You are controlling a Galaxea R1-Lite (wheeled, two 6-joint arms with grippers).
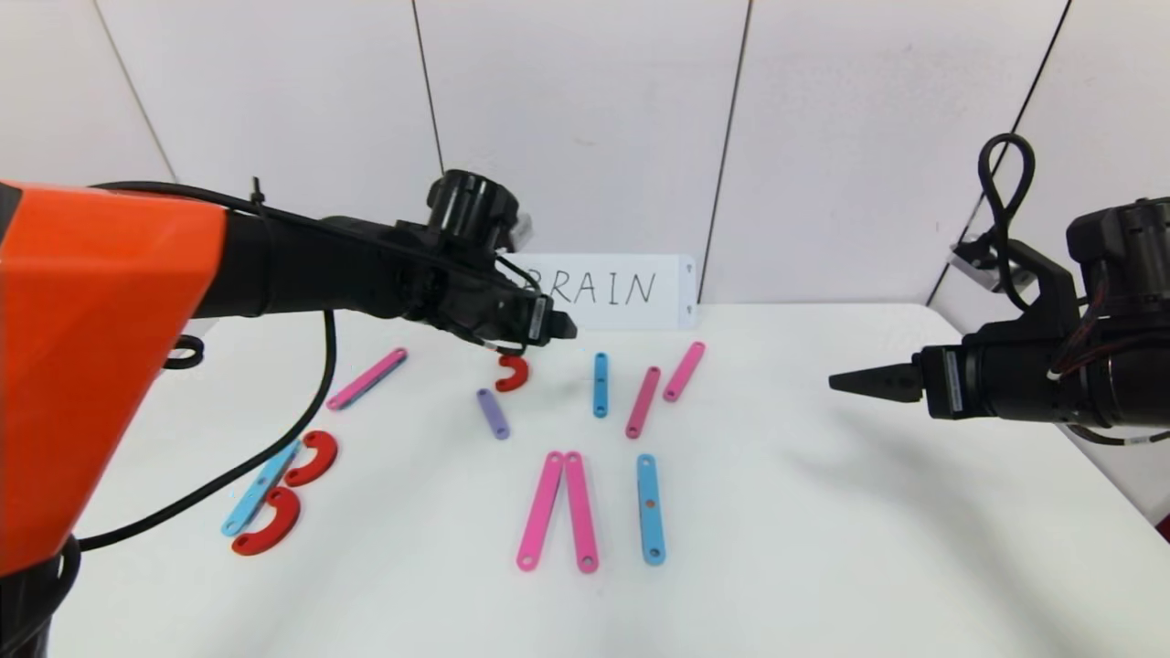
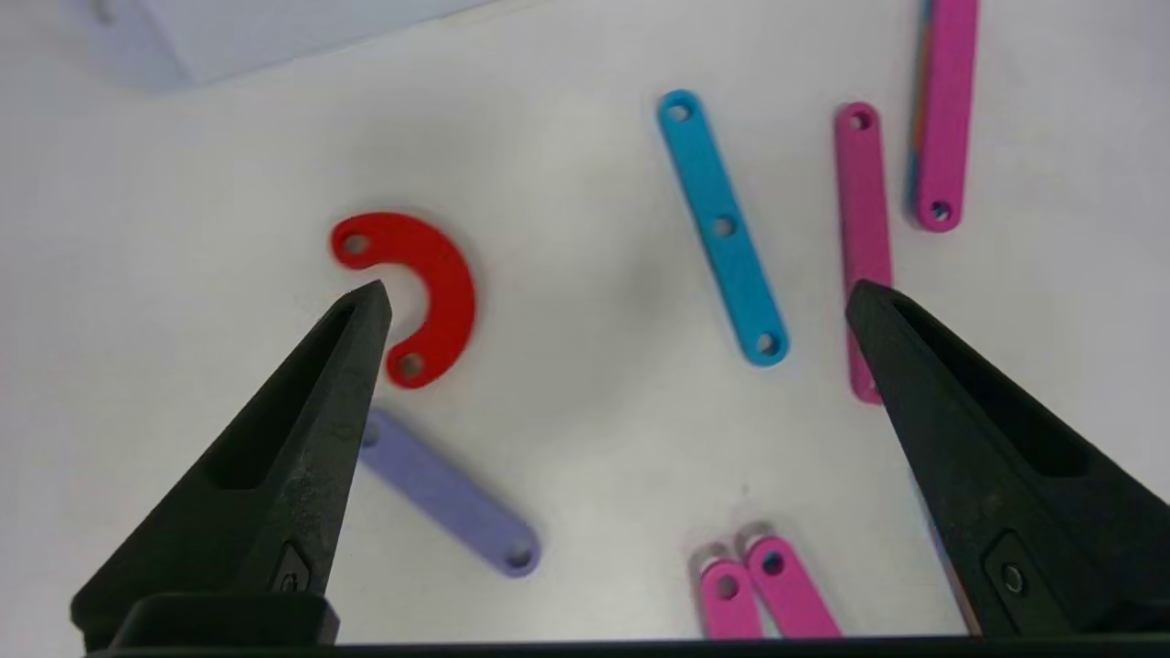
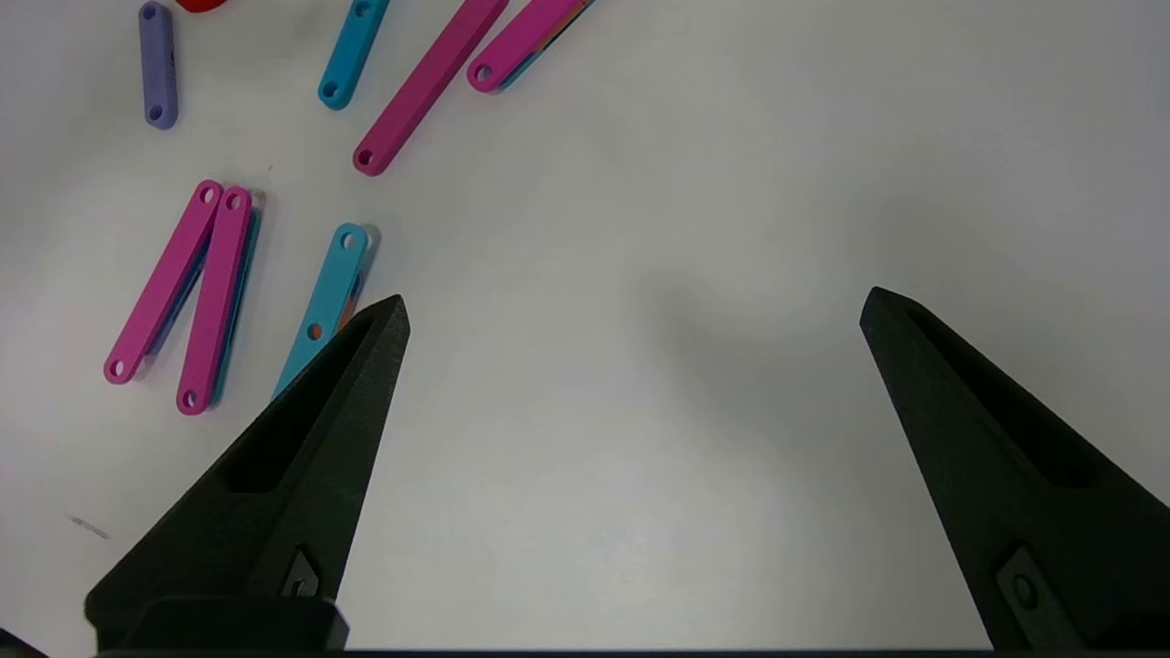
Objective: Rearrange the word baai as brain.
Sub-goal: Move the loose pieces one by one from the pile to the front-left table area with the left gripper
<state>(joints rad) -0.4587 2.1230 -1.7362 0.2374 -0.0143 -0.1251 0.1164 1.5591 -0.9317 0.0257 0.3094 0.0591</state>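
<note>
The letter pieces lie spread over the white table [image 1: 823,512]. At the left, a blue bar [image 1: 260,489] with two red arcs [image 1: 313,457] forms a B, and a pink bar [image 1: 367,378] lies behind it. My left gripper [image 1: 562,326] [image 2: 619,297] hovers open and empty above a small red arc [image 1: 513,373] [image 2: 430,292] and a purple bar [image 1: 493,413] [image 2: 448,498]. To the right of them lie a blue bar [image 1: 600,384] [image 2: 722,224] and two slanted pink bars [image 1: 643,402]. Nearer me, two pink bars [image 1: 559,510] [image 3: 183,292] meet at their tops beside another blue bar [image 1: 650,508]. My right gripper [image 1: 836,382] [image 3: 632,302] hangs open over bare table at the right.
A white card [image 1: 612,291] with handwritten BRAIN leans against the back wall. A black cable [image 1: 274,448] from the left arm hangs over the table near the B. The table's right edge [image 1: 1097,475] runs under the right arm.
</note>
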